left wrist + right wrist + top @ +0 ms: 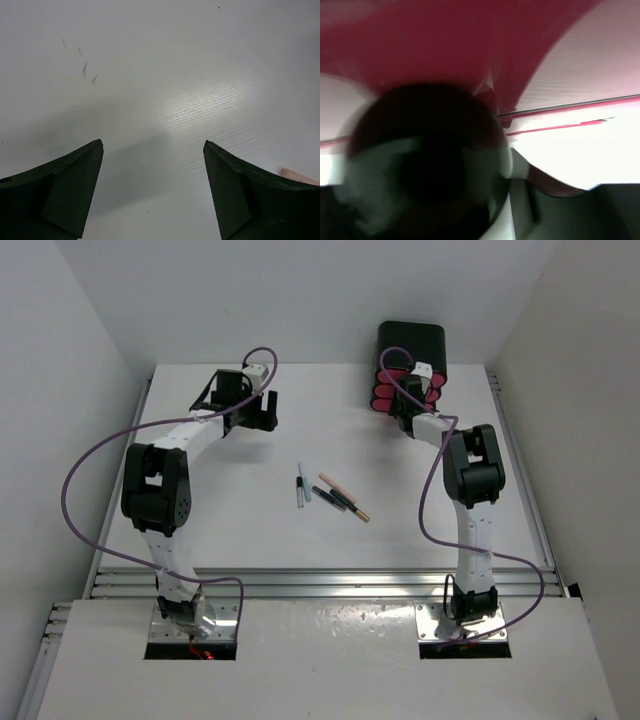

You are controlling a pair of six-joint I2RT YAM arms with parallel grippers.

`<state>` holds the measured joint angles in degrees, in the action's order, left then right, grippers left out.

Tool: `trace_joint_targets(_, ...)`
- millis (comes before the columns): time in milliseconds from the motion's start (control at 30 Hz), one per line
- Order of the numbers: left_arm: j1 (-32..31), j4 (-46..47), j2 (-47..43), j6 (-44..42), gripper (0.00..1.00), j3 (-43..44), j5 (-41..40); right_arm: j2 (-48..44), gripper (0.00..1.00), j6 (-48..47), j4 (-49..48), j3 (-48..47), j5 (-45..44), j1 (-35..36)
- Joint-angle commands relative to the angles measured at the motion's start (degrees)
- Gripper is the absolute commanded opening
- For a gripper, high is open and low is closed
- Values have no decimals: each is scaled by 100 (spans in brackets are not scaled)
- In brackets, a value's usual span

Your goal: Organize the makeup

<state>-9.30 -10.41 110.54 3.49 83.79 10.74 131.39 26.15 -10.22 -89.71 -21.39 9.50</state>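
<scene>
A white table (pixel 230 530) was enclosed by plain white walls on three sides, with a ribbed metal rail (pixel 320 585) laid along its near edge, just beyond the two arm bases.

Towards the middle of the table the makeup was found in a loose cluster: a silver-blue stick (pixel 300 488), a peach stick (pixel 337 485) and a black stick (pixel 338 501) with a gold end, lying close together at differing angles. Other cosmetics could be made out on the surface.

Further back on the left, the left gripper (pixel 256 418) was held over bare tabletop, well apart from the sticks. In the left wrist view its fingers (pixel 75 185) were spread wide with nothing between them, and only the tip of the peach stick (pixel 300 176) showed at the right edge.

At the far edge, a black box (pixel 412 340) with pink drawers (pixel 385 390) was set, and the right gripper (pixel 405 388) was pressed up against the drawer fronts. The right wrist view was obscured by a large dark round shape before a pink surface (pixel 445 35), so how far that gripper was parted could not be told.

The step in hand was judged to be work at a drawer, with the sticks not yet stowed. The next move would call for the left arm to be swung right and lowered squarely over one thin stick.
</scene>
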Motion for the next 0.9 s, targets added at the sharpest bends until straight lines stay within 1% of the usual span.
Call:
trace_joint_targets(0, 69, 110, -59, 38, 87, 155, 86, 62, 37, 118, 55, 6, 91, -71)
trace_joint_targets(67, 69, 110, -59, 38, 87, 155, 86, 44, 28, 66, 64, 59, 73, -71)
trace_joint_targets(100, 69, 110, -59, 38, 87, 155, 86, 36, 22, 65, 64, 76, 73, -71)
trace_joint_targets(233, 69, 110, -59, 38, 87, 155, 86, 9, 21, 39, 64, 156, 91, -79)
trace_joint_targets(300, 69, 110, -59, 38, 87, 155, 86, 0, 23, 48, 64, 182, 82, -80)
trace_joint_targets(400, 69, 110, -59, 38, 87, 155, 86, -9, 30, -5, 81, 226, 12, -80)
trace_joint_targets(433, 69, 110, -59, 38, 87, 155, 86, 0, 37, -22, 107, 217, 3, -80)
trace_joint_targets(467, 69, 110, -59, 38, 87, 155, 86, 9, 40, -40, 160, 209, 12, -71)
trace_joint_targets(533, 69, 110, -59, 38, 87, 155, 86, 18, 41, -23, 204, 200, -15, -79)
trace_joint_targets(567, 69, 110, -59, 38, 87, 155, 86, 35, 38, -14, 231, 200, -15, -80)
trace_joint_targets(633, 69, 110, -59, 38, 87, 155, 86, 44, 27, -5, 275, 191, 38, -71)
trace_joint_targets(667, 69, 110, -59, 38, 87, 155, 86, 36, 13, 13, 283, 191, 38, -79)
trace_joint_targets(733, 69, 110, -59, 38, 87, 155, 86, 9, 3, 4, 301, 208, 21, -79)
trace_joint_targets(767, 69, 110, -59, 38, 87, 155, 86, 0, 0, 21, 319, 217, 29, -71)
trace_joint_targets(867, 69, 110, -59, 38, 87, 155, 86, -175, 0, -5, 275, 357, 90, -80)
